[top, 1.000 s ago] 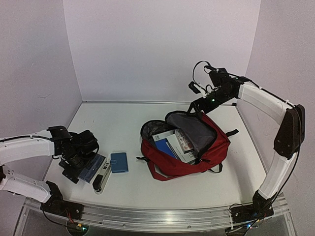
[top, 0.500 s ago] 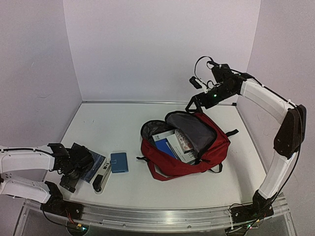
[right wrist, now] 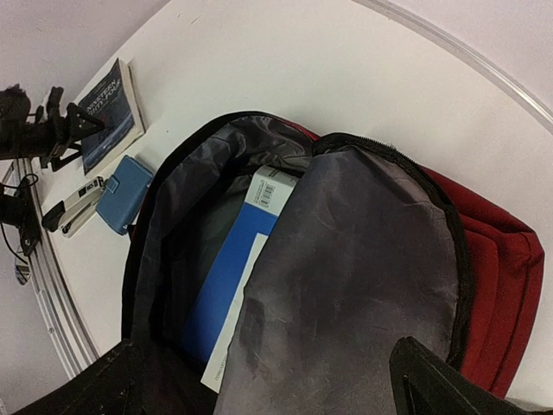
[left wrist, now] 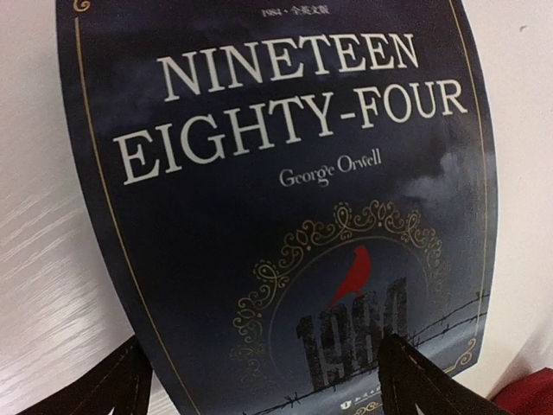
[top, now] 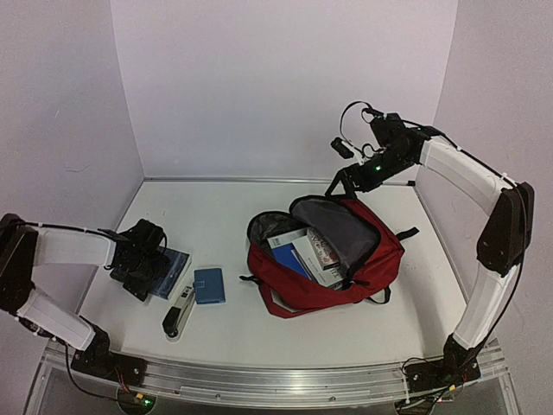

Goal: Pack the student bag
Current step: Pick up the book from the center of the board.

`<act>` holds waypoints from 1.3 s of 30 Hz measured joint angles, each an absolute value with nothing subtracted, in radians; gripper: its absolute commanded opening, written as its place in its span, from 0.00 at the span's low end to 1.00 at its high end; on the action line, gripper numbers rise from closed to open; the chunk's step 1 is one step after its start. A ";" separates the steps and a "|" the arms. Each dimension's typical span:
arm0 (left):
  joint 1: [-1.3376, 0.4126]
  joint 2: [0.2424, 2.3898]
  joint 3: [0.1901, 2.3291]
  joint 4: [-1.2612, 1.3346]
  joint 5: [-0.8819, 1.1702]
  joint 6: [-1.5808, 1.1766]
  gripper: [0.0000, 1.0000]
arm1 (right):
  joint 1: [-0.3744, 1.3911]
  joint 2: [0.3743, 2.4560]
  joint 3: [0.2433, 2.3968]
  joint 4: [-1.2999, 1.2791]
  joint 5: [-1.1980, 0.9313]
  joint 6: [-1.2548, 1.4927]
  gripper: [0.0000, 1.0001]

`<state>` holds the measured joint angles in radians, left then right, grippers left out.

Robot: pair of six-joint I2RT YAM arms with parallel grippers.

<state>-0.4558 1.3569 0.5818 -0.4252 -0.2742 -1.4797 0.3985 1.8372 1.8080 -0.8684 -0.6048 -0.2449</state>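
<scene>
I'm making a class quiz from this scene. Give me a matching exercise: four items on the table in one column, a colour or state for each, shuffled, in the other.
1 student bag
2 Orwell book
3 stapler
4 small case

A dark cover, red bird
B unzipped, dark red
C light blue, lying flat
D black and white, narrow

Pairs: 1-B, 2-A, 3-D, 4-C

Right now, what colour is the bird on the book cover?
The bird is red; the left wrist view shows it best.
</scene>
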 measured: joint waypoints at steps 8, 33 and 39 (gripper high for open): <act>-0.373 1.717 0.931 -0.417 -0.128 -1.183 0.59 | 0.398 1.838 1.821 -0.902 -0.618 -0.266 0.98; -0.443 2.045 1.576 -0.652 0.232 -0.787 0.84 | 0.427 1.924 1.921 -0.913 -0.652 -0.202 0.98; -0.322 2.039 1.692 -0.718 0.142 -0.756 0.96 | 0.488 1.924 1.896 -0.893 -0.652 -0.193 0.98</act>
